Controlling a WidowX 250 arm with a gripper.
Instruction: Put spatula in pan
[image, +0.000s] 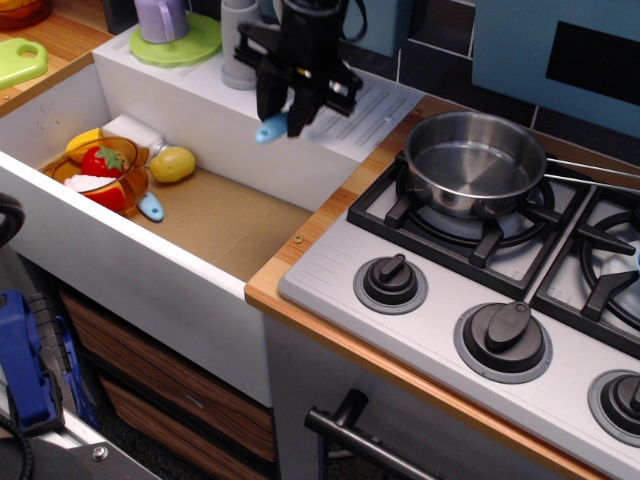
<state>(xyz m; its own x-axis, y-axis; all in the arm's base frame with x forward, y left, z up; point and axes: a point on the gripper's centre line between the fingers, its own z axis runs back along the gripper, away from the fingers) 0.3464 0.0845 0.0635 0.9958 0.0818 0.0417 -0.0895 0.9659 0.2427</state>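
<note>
- The black robot hand (283, 112) hangs above the white drainboard ledge behind the sink, its two fingers (268, 100) pointing down and closed on the small toy spatula with a rounded light-blue plastic handle (271, 129)
- Only the blue handle end shows below the fingers; the grey head is hidden inside the grip
- The spatula appears lifted clear of the ledge, over the rear edge of the white sink basin (120, 250)
- The round shiny stainless-steel pan (474, 160) sits on the black grate of the rear-left burner of the grey stove (330, 270), well apart from the hand, to its right in the view; its thin metal handle runs off to the right
- The pan's interior shows bare metal
- In the basin's left corner sits a transparent orange bowl (105, 180) holding a red strawberry toy, with a yellow lemon-shaped toy (173, 163) just beside it
- A grey faucet base (238, 50) and a green plate (180, 45) carrying a purple cup stand on the ledge to the left of the hand in the view
</note>
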